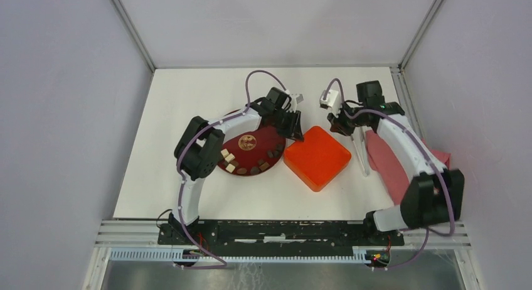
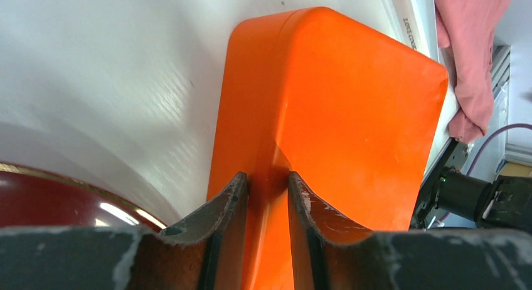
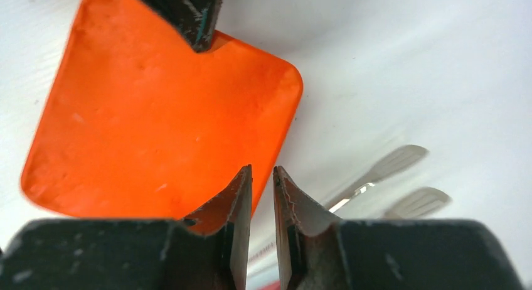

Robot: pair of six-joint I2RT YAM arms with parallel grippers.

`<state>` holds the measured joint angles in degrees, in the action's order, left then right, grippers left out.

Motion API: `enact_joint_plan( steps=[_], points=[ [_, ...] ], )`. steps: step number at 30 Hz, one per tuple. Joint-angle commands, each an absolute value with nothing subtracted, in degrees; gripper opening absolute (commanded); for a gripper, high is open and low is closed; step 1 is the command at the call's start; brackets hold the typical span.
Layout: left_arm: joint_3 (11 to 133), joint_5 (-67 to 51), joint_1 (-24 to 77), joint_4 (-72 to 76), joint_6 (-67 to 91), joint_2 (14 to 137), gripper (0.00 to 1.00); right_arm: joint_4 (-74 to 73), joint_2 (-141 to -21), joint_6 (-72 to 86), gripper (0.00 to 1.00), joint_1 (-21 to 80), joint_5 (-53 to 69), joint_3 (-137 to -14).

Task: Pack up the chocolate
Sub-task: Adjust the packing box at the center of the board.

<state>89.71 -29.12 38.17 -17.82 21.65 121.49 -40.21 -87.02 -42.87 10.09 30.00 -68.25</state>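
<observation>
Right now my left gripper sits midway along the far left edge of the box. Its fingers stand close together, one on each side of the box's orange edge. Orange fills the gap between them, but I cannot tell whether they pinch it or only straddle it. In the right wrist view one dark fingertip of that gripper meets the box's rim.

My right gripper hangs just beside the box's far right corner, over bare table. Its fingers are nearly together, with a slim gap and nothing in it.

The box is shut, its smooth lid facing up, and it lies turned so that one corner points toward me.

The chocolate is left of the box, on a red plate that lies just beside the box's left edge. The pieces curve along the plate's near rim, cream ones at the left end and dark ones nearer the box.

Right of the box lie metal tongs, and beyond them a pink cloth.
</observation>
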Motion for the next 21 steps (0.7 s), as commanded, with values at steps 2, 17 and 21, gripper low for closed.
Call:
enact_joint_plan(
  steps=[2, 17, 21],
  points=[
    [84.16, -28.83, 40.93, -19.61, 24.44, 117.25, 0.36, -49.39, -68.46, -55.35, 0.27, 9.29, 34.10, -57.84],
    [66.90, -20.22, 53.79, -0.65, 41.21, 105.68, 0.47, -43.30, -58.39, -53.59, 0.36, -8.49, 17.86, -37.10],
    [63.40, -17.79, 55.56, 4.50, 44.00, 103.54, 0.51, -42.88, -65.14, -53.00, 0.34, -8.70, 22.79, -37.87]
  ],
)
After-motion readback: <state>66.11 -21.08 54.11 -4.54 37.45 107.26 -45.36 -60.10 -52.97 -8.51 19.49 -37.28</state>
